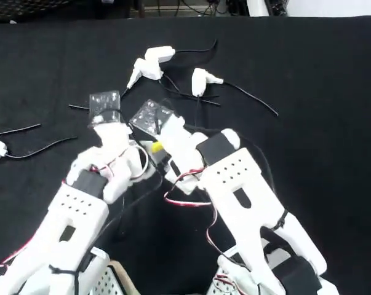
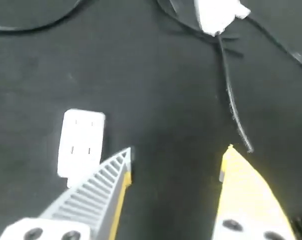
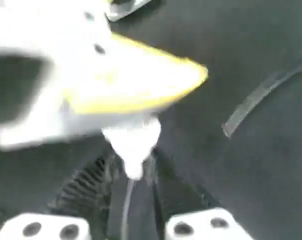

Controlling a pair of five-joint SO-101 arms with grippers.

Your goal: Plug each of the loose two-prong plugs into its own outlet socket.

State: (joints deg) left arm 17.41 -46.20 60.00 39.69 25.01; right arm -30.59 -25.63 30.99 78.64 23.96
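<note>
Black surface (image 1: 320,92), two white arms side by side on it. Left claw (image 2: 178,150): fingers apart, nothing between them. White outlet block (image 2: 80,142) flat on surface, just beside white finger (image 2: 108,172). Right claw (image 3: 133,167): clamped on white plug (image 3: 133,140), cord running back between fingers. Farther out: plug cluster (image 1: 151,61), loose plug (image 1: 200,80), cords crossing.

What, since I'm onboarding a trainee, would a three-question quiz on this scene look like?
1. True or false: the left gripper has its fingers open.
2. The right gripper holds: A) a white plug B) a screwdriver C) nothing.
3. Fill in: beside the left gripper's ridged finger lies a white ____.
Key: 1 true; 2 A; 3 outlet socket.
</note>
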